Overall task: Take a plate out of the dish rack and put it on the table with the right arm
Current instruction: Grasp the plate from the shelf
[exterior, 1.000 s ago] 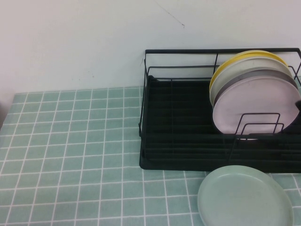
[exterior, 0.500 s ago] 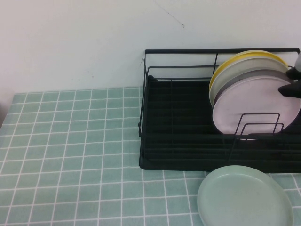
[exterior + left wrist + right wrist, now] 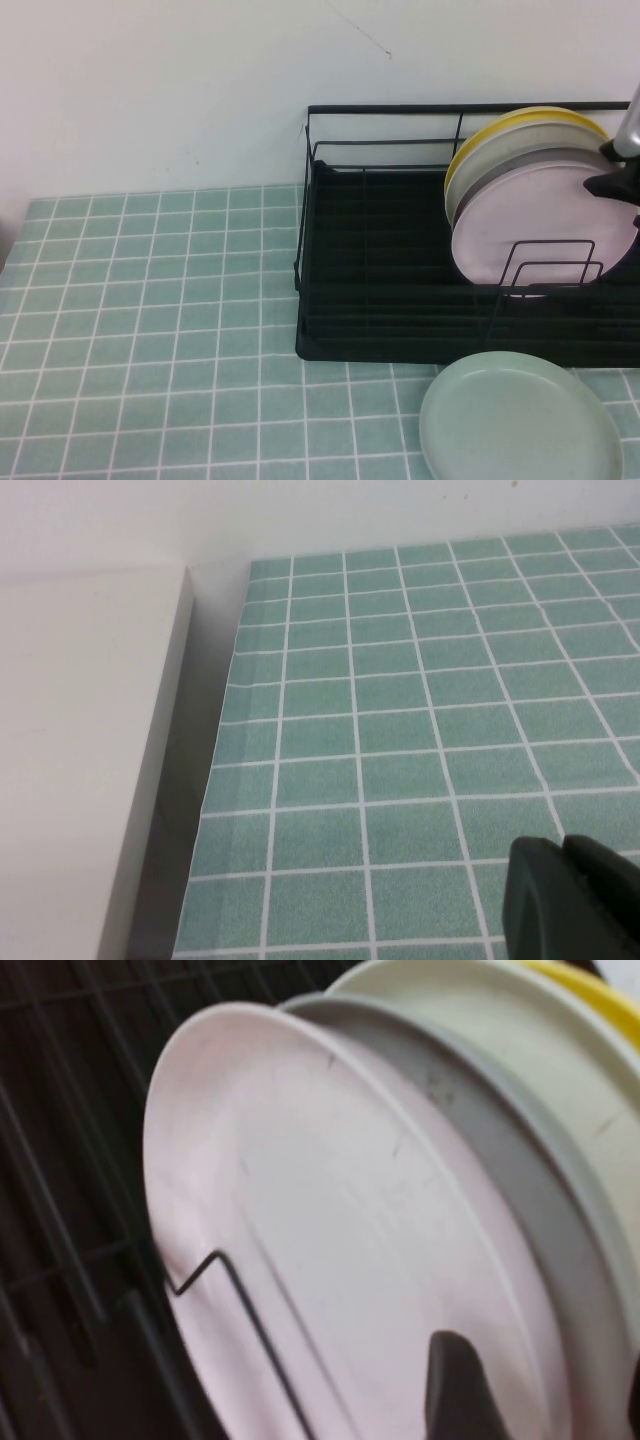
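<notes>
High view is showing the task barely begun: the pink plate (image 3: 540, 225) is standing in the dish rack (image 3: 400, 300) at three o'clock, the right claw (image 3: 622, 182) spreading wide at its rim, nothing gripped, while the left claw (image 3: 570, 900), pressed together, is idling over the tiled surface (image 3: 150, 330).

The rack (image 3: 400, 300) sits on the table (image 3: 150, 320), at the right, by the wall (image 3: 150, 90). Four plates stand in its right end, the plate (image 3: 540, 230) in front. Another plate (image 3: 520, 420) lies on the table before the rack.
</notes>
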